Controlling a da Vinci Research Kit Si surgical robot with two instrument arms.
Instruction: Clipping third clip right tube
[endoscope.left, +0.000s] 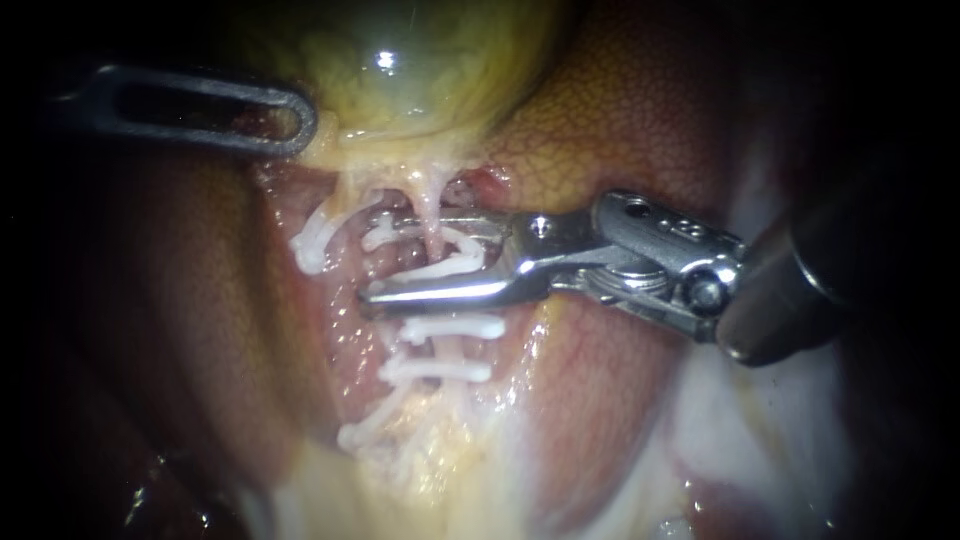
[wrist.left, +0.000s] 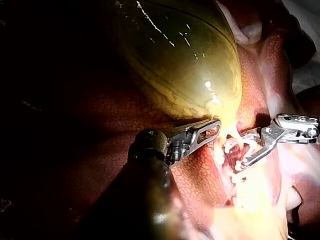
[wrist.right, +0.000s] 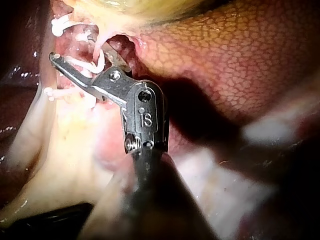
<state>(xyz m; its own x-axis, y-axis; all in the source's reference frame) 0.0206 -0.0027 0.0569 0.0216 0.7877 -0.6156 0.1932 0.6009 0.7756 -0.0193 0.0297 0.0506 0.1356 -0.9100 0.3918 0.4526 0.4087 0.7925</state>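
Note:
The yellow-green gallbladder (endoscope.left: 400, 60) (wrist.left: 180, 60) lies at the top, and a pale right tube (endoscope.left: 430, 215) runs down from its neck. My right instrument (endoscope.left: 390, 262) (wrist.left: 242, 149) (wrist.right: 80, 59) comes in from the right. Its jaws straddle this tube and hold a white clip (endoscope.left: 450, 265) between them. Two white clips (endoscope.left: 450, 327) (endoscope.left: 435, 370) sit on the same tube just below the jaws. At the gallbladder's neck, my left instrument (endoscope.left: 295, 120) (wrist.left: 212, 129), with a slotted jaw, is shut on tissue.
Brown-red liver (endoscope.left: 620, 110) (wrist.right: 235, 60) surrounds the field. Further white clips (endoscope.left: 310, 245) (endoscope.left: 360, 435) sit on a strand to the left of the right tube. Pale fatty tissue (endoscope.left: 440, 480) lies below the clips.

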